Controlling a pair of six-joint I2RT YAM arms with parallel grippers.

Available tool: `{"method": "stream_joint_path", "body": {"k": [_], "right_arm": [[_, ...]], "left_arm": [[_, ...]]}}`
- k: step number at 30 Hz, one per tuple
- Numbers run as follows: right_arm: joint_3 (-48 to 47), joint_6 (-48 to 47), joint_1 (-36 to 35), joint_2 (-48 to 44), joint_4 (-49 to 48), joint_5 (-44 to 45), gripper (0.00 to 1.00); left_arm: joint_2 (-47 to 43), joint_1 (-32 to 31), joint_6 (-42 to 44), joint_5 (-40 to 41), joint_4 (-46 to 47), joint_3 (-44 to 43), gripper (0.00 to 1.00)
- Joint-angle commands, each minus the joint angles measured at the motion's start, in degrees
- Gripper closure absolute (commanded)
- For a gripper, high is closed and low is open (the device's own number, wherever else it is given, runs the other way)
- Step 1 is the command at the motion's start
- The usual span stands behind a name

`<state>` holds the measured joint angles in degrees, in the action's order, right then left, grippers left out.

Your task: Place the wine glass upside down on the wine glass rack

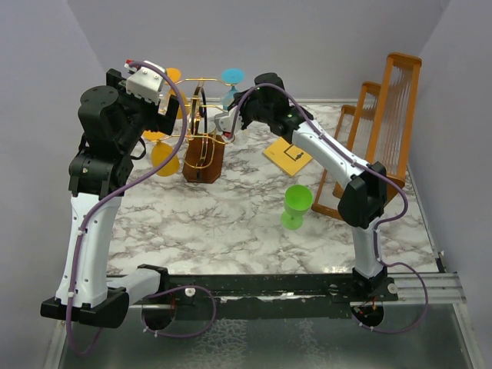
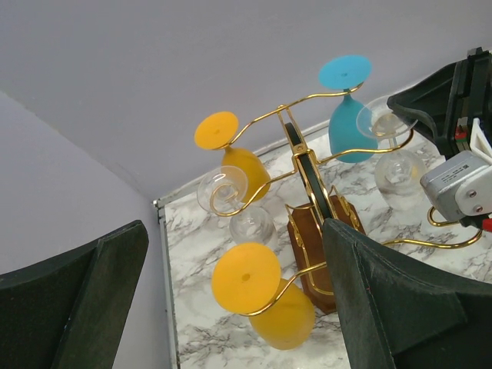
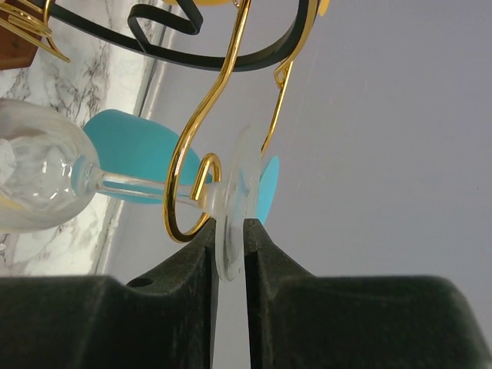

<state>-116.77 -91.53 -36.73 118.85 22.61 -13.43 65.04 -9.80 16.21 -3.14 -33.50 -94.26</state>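
The wine glass rack [image 1: 201, 146] is gold wire with curled arms on a brown block base [image 2: 306, 240], at the back left of the table. My right gripper [image 3: 229, 257] is opening around the foot of a clear wine glass [image 3: 231, 201]. The glass's stem lies inside a gold curl [image 3: 184, 196] of the rack and its bowl [image 3: 34, 184] points away from the fingers. The same glass shows in the left wrist view [image 2: 388, 127]. My left gripper [image 2: 234, 231] is open and empty, above and left of the rack [image 2: 307, 165].
Two orange glasses [image 2: 246, 277] [image 2: 217, 131], a blue one [image 2: 346, 73] and another clear one [image 2: 223, 188] hang on the rack. A green wine glass [image 1: 296, 206] stands upright mid-table. A yellow card [image 1: 288, 156] lies beyond it. Tall wooden wire frames [image 1: 384, 115] stand at the right.
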Motion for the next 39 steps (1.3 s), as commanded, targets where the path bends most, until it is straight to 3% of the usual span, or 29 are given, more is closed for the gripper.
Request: {"method": "stream_joint_path", "body": {"k": [1, 22, 39], "right_arm": [[-1.64, 2.70, 0.12, 0.18, -3.36, -2.96, 0.81], [-1.35, 4.60, 0.08, -0.61, -3.82, -3.57, 0.63], [-1.62, -1.04, 0.08, -0.98, -2.54, 1.16, 0.61]], "left_arm": [[-0.32, 0.36, 0.45, -1.22, 0.95, 0.01, 0.02], [-0.61, 0.35, 0.88, -1.70, 0.66, 0.31, 0.02], [-0.97, 0.31, 1.25, -1.62, 0.20, 0.14, 0.02]]}}
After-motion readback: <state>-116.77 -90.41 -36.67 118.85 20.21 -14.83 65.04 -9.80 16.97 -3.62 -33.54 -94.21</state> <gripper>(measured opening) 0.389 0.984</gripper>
